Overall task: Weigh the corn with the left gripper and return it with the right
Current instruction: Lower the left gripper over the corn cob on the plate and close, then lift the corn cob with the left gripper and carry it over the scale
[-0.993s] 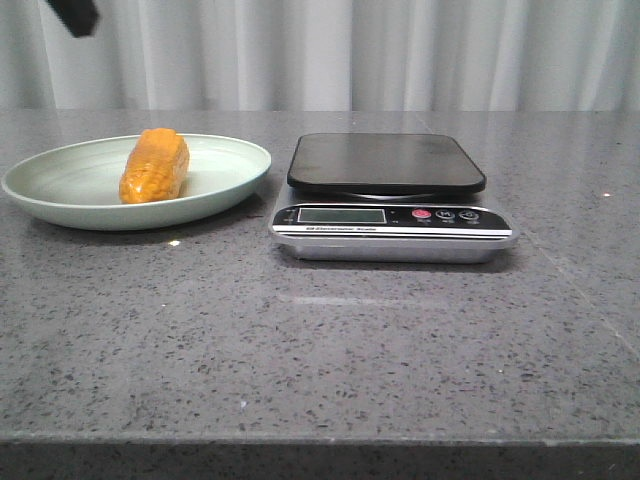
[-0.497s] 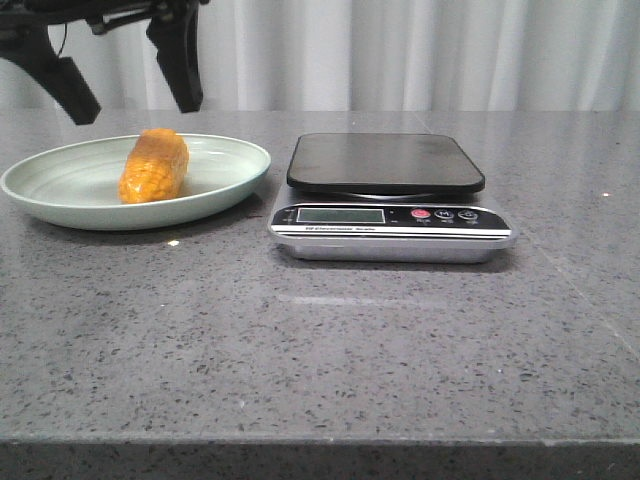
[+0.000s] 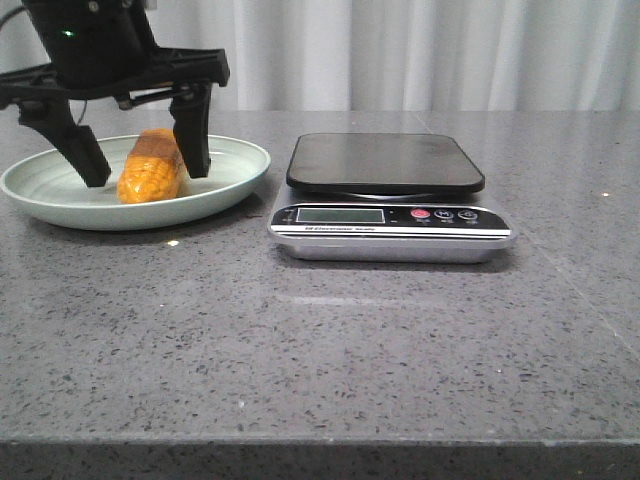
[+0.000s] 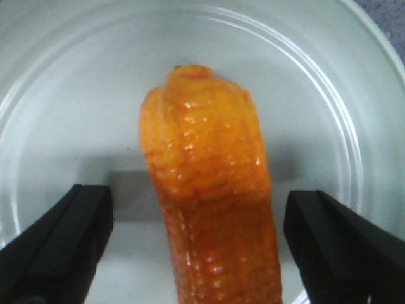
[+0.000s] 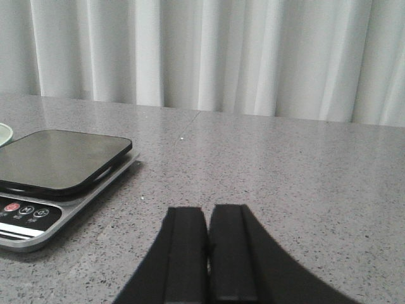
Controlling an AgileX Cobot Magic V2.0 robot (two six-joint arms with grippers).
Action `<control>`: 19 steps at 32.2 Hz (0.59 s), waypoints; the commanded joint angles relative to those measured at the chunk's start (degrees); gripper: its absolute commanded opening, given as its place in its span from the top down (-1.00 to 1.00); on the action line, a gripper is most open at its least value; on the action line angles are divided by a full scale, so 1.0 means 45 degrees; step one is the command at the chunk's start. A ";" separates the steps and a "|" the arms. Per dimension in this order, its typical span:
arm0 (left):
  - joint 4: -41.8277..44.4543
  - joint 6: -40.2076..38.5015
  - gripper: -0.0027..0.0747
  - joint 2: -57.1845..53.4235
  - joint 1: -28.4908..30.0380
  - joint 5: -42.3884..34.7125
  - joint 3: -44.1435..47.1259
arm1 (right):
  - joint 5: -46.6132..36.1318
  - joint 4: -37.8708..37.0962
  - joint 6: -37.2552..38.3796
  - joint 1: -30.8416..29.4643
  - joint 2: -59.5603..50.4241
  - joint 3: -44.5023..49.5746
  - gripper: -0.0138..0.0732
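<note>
The corn (image 3: 152, 172), a glossy orange-yellow cob, lies in a pale green plate (image 3: 60, 200) at the left of the table. My left gripper (image 3: 148, 172) is open and down over the plate, one finger on each side of the cob, not touching it. In the left wrist view the corn (image 4: 205, 190) lies between the two black fingers (image 4: 60, 234) with a gap on both sides. The scale (image 3: 385, 195), with an empty black platform, stands right of the plate. My right gripper (image 5: 207, 221) is shut and empty, low over the table right of the scale (image 5: 60, 168).
The table is grey speckled stone (image 3: 320, 350). White curtains (image 3: 420, 50) hang behind it. The scale's display and buttons (image 3: 385, 215) face the front.
My left gripper has come down from above the plate and now straddles the corn with its fingers open. The corn and the scale have not moved.
</note>
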 commanded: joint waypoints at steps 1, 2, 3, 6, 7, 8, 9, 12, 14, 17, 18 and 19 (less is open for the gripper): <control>-0.0175 -0.0127 -0.38 -0.0434 -0.0086 -0.0576 -0.0478 | -0.1064 -0.0110 -0.0076 -0.0061 -0.0171 -0.0113 0.31; -0.0203 -0.0127 -0.25 -0.0407 -0.0086 -0.0576 -0.0506 | -0.1064 -0.0110 -0.0076 -0.0061 -0.0171 -0.0113 0.31; -0.0203 -0.0127 -0.10 -0.0375 -0.0086 -0.0549 -0.0532 | -0.1064 -0.0110 -0.0076 -0.0061 -0.0171 -0.0113 0.31; -0.0440 0.0031 0.43 -0.0377 -0.0086 -0.0549 -0.0774 | -0.1064 -0.0110 -0.0076 -0.0061 -0.0171 -0.0113 0.31; -0.0654 0.0086 0.57 -0.0377 -0.0086 -0.0549 -0.0958 | -0.1064 -0.0110 -0.0076 -0.0061 -0.0171 -0.0113 0.31; -0.0896 0.0291 0.63 -0.0377 -0.0118 -0.0549 -0.1182 | -0.1064 -0.0110 -0.0076 -0.0061 -0.0171 -0.0113 0.31; -0.1155 0.0669 0.58 -0.0377 -0.0169 -0.0531 -0.1438 | -0.1064 -0.0110 -0.0076 -0.0061 -0.0171 -0.0113 0.31; -0.1544 0.1055 0.59 -0.0377 -0.0605 -0.0499 -0.2321 | -0.1064 -0.0110 -0.0076 -0.0061 -0.0171 -0.0113 0.31; -0.1544 0.1055 0.60 -0.0352 -0.1100 -0.0662 -0.2830 | -0.1064 -0.0110 -0.0076 -0.0061 -0.0171 -0.0113 0.31; -0.1544 0.1143 0.60 -0.0297 -0.1881 -0.1464 -0.3220 | -0.1064 -0.0110 -0.0076 -0.0061 -0.0171 -0.0113 0.31; -0.1544 0.1174 0.60 -0.0267 -0.2107 -0.1757 -0.3252 | -0.1064 -0.0110 -0.0076 -0.0061 -0.0171 -0.0113 0.31; -0.1544 0.1205 0.60 -0.0173 -0.2358 -0.2107 -0.3271 | -0.1064 -0.0110 -0.0076 -0.0061 -0.0171 -0.0113 0.31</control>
